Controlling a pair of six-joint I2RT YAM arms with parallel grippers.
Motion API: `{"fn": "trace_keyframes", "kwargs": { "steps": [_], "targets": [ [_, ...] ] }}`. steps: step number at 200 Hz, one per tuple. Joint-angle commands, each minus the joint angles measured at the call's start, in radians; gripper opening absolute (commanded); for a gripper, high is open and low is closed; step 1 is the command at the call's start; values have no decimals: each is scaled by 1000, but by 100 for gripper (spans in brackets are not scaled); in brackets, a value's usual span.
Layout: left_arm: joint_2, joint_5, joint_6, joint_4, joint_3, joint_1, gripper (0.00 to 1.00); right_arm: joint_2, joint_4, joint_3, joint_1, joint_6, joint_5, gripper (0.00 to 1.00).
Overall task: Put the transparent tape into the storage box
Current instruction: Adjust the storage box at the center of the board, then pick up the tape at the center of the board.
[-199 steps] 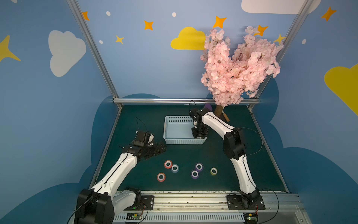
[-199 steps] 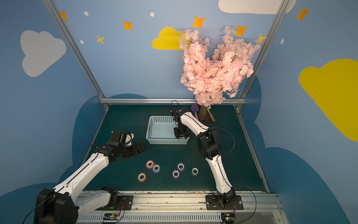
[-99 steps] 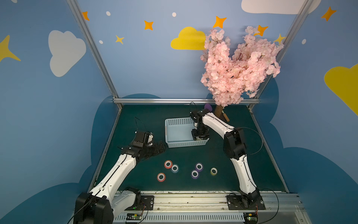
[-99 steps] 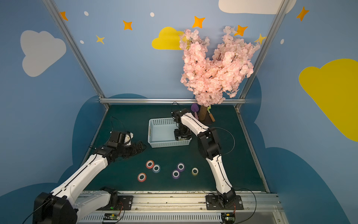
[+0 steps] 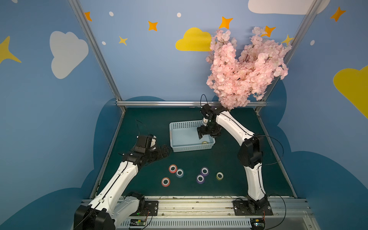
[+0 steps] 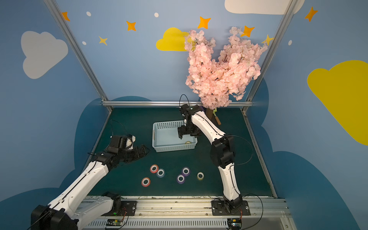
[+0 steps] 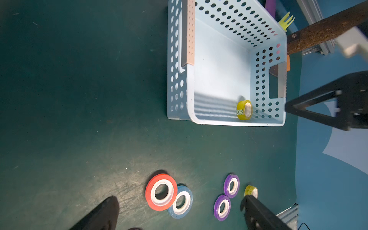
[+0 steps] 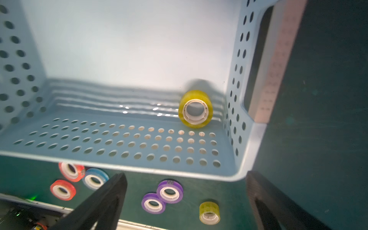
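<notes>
A yellowish transparent tape roll (image 5: 204,142) (image 6: 188,142) stands on its edge inside the pale blue storage box (image 5: 191,147) (image 6: 173,147), in the near right corner. The right wrist view shows this tape (image 8: 195,108) against the perforated wall (image 8: 119,143). My right gripper (image 5: 208,136) (image 6: 188,135) (image 8: 185,176) hangs open over that end of the box, holding nothing. A second transparent tape roll (image 5: 219,175) (image 8: 209,213) lies on the mat. My left gripper (image 5: 165,150) (image 7: 178,199) is open and empty, left of the box (image 7: 175,59).
Two red rolls (image 5: 172,168) (image 5: 165,181), a blue roll (image 5: 179,172) and two purple rolls (image 5: 204,171) (image 5: 200,179) lie on the green mat in front of the box. A pink blossom tree (image 5: 245,69) stands at the back right. Metal rails border the mat.
My right gripper has opened and let go of the transparent tape, which now rests in the box's near right corner. The left arm has hardly moved.
</notes>
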Motion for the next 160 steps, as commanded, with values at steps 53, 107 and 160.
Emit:
{"fn": "trace_keyframes", "kwargs": {
  "steps": [53, 107, 160],
  "targets": [
    [-2, 53, 43, -22, 1, 5, 100, -329, 10, -298, 16, -17, 5, 98],
    [19, 71, 61, -20, 5, 5, 100, -606, 121, -698, 32, 36, -35, 98],
    [33, 79, 72, -16, -6, 5, 100, -762, 215, -1008, 77, 136, -13, 95]
  ]
}}
